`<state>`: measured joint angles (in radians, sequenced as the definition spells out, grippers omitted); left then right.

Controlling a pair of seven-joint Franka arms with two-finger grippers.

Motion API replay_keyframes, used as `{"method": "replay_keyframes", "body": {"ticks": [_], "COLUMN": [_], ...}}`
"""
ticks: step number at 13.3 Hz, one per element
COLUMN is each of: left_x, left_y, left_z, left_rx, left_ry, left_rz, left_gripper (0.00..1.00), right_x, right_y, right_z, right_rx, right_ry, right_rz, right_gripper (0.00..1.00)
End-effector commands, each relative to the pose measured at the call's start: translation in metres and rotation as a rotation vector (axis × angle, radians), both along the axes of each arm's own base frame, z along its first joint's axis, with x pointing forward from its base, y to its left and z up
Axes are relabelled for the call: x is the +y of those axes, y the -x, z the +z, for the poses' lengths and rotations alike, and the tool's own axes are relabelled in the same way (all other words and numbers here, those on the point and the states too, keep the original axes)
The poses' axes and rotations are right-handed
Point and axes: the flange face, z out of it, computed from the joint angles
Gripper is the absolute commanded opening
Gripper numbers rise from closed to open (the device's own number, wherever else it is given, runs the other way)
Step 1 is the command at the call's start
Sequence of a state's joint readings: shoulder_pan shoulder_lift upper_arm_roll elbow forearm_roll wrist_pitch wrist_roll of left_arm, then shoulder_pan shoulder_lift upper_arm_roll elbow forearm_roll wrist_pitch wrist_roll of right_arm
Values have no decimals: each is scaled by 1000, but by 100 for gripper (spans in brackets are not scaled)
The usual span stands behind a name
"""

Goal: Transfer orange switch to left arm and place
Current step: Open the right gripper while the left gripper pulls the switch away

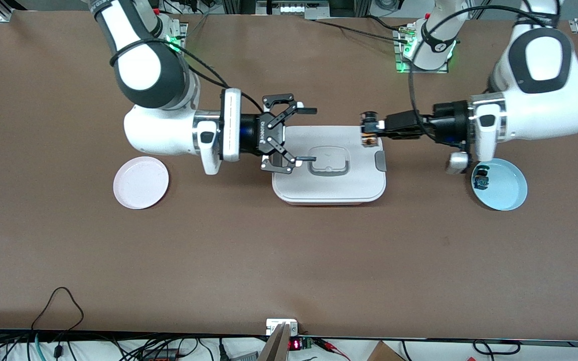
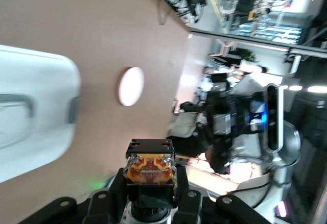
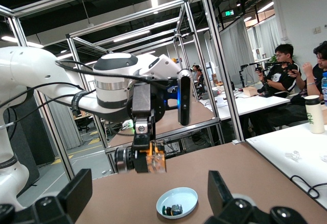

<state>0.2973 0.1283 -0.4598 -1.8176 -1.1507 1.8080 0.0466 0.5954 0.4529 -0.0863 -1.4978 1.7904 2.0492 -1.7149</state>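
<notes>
My left gripper (image 1: 375, 129) is shut on the orange switch (image 1: 369, 137) and holds it in the air over the edge of the white box (image 1: 330, 189) at the left arm's end. In the left wrist view the switch (image 2: 150, 169) sits between the fingers, orange and tan face showing. My right gripper (image 1: 313, 134) is open and empty, over the box edge at the right arm's end, and it points toward the switch. The right wrist view shows the held switch (image 3: 151, 160) straight ahead, apart from my open fingers (image 3: 76, 192).
A pale blue plate (image 1: 506, 189) at the left arm's end holds a blue-green-capped switch (image 1: 481, 179). An empty pink plate (image 1: 141, 182) lies at the right arm's end. The box has a grey recessed handle (image 1: 328, 162). Cables run along the table edge nearest the front camera.
</notes>
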Motion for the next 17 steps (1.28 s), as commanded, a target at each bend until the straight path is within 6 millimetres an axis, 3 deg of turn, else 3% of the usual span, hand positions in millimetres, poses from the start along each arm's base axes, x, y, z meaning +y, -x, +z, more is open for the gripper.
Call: {"method": "replay_keyframes", "body": {"ticks": [1,3,8,10,15,17], "left_x": [51,94,156,196,260,270], "left_y": [4,13,27,25,20,24], "left_z": [4,-3,-31,-55,-110,-158], "left_rx": [-4,35,114,170,172,100], "left_ry": [-125,-283,-744,-859,-1145,-1234], "left_rz": [-86,-171,-338,-355,-423,-429], "left_gripper": [0,0,0,0,0,0], "right_x": [-31,-58,-131,-159,-199,-203], "right_y": [-10,-20,-42,-47,-51,-45], "right_z": [-6,-10,-27,-35,-29,-29], "right_rx": [18,21,19,61,279,377], "right_ry": [-4,0,93,155,355,463], "right_rz": [0,0,-33,-37,-70,-69], "right_gripper": [100,100,100,100,100,100]}}
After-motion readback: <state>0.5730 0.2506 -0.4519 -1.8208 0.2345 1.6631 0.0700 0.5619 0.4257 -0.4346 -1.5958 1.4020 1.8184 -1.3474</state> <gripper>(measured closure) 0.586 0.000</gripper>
